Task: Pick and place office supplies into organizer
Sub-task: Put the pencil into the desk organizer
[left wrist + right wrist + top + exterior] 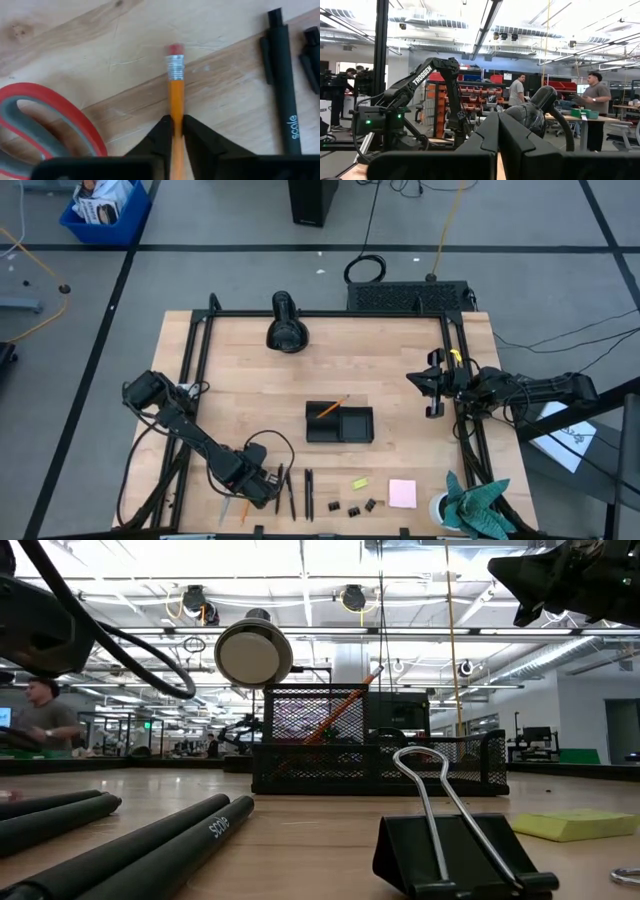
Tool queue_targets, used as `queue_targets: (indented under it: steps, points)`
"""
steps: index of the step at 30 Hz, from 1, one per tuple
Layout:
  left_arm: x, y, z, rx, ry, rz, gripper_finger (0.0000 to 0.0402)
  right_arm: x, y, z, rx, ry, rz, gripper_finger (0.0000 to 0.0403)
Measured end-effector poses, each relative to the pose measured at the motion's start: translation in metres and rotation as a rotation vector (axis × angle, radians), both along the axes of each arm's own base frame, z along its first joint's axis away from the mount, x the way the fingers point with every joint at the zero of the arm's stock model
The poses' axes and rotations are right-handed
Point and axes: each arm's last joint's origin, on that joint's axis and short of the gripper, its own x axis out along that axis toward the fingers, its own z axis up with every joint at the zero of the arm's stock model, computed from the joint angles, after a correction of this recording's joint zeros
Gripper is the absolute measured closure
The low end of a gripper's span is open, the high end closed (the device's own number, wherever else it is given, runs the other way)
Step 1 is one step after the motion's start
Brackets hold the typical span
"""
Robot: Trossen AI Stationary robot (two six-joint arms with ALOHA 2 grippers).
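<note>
Left pincer (177,131): low over the desk (330,375) near its front left corner; fingers (159,137) pinched on an orange pencil (175,97) that lay flat on the wood, eraser end pointing away from the wrist
Scissors (50,117): red handles just beside the pinched pencil, flat on the desk
Pens (300,493): black, lying near the front edge, just to the right of the left pincer; one read "scale" along its barrel
Binder clips (352,507): three small black ones in a row by the front edge, right of the pens
Yellow-green piece (359,482): near the front edge, just behind the clips, left of the pink pad
Pink pad (402,493): toward the front right corner
Organizer (339,423): black mesh tray near the middle of the desk; one orange pencil (331,407) leaned in its left compartment
Right pincer (434,387): raised at the right edge of the desk, fingers pressed together, holding nothing
Black round device (286,327): near the back edge
</note>
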Motion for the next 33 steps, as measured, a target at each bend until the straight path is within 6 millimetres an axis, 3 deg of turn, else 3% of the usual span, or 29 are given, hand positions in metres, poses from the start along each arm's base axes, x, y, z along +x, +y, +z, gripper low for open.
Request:
queue_targets:
  steps: [4, 8, 14, 18, 23, 30, 33]
  points:
    - [0.001, 0.000, 0.000, 0.033, -0.033, -0.001, 0.0391, 0.000, 0.000, 0.000, 0.000, 0.000, 0.000, 0.0403]
    - [0.000, -0.001, 0.001, 0.134, -0.116, -0.049, 0.0375, 0.000, 0.000, 0.000, 0.000, 0.000, 0.000, 0.0403]
    - [0.001, 0.010, 0.010, 0.452, -0.358, -0.093, 0.0377, 0.000, 0.000, 0.000, 0.000, 0.001, 0.000, 0.0403]
    - [0.008, 0.017, 0.043, 0.600, -0.559, -0.134, 0.0395, 0.000, 0.000, 0.000, -0.001, 0.002, 0.000, 0.0403]
    - [0.015, 0.030, 0.080, 0.751, -0.675, -0.243, 0.0382, 0.001, 0.000, 0.000, 0.000, 0.004, 0.000, 0.0403]
    - [0.045, 0.049, 0.137, 0.982, -0.775, -0.592, 0.0377, 0.001, 0.000, -0.001, -0.001, 0.007, -0.001, 0.0403]
    - [0.061, 0.059, 0.150, 1.053, -0.801, -0.760, 0.0380, 0.001, 0.000, 0.000, 0.000, 0.005, 0.000, 0.0403]
